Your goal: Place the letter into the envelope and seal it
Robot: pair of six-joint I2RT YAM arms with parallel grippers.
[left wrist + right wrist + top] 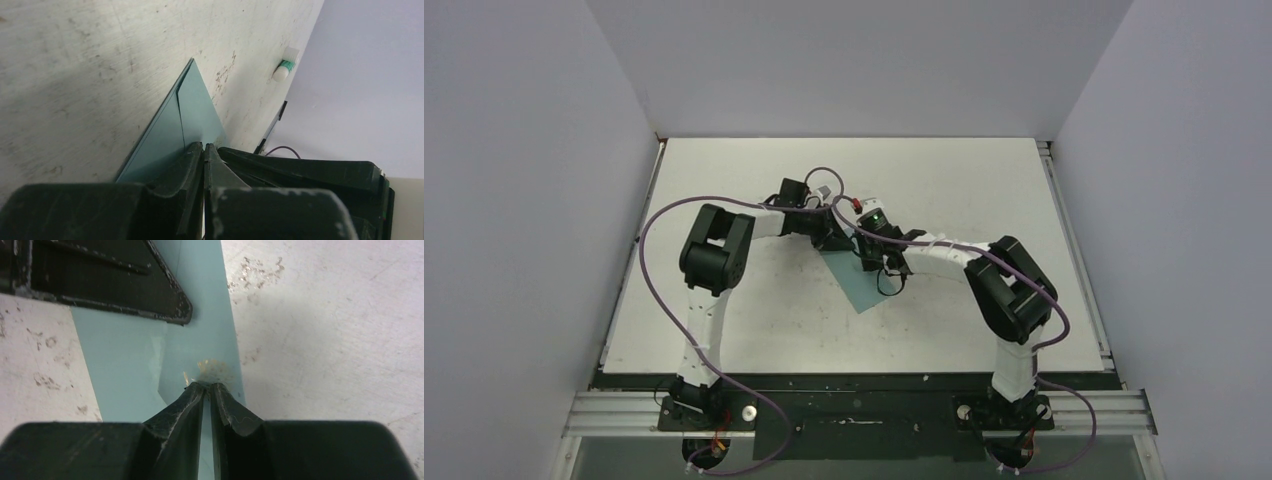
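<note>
The teal envelope [861, 287] lies flat on the table in the middle, its flap folded down. It shows in the left wrist view [165, 132] and the right wrist view [120, 355]. My left gripper [832, 238] is shut, its tips [204, 146] resting on the envelope's far part. My right gripper [865, 258] is slightly open, its tips [206, 385] pressing on the envelope by a yellowish smear [210, 366] at the flap's edge. The left gripper's dark finger [150, 290] lies on the envelope just beyond. No tan letter shows; it is hidden.
A small white-and-green stick [285, 67] lies on the table beyond the envelope, near the far edge. The table top [754, 320] is scuffed white, with grey walls on three sides. The two wrists are close together over the envelope.
</note>
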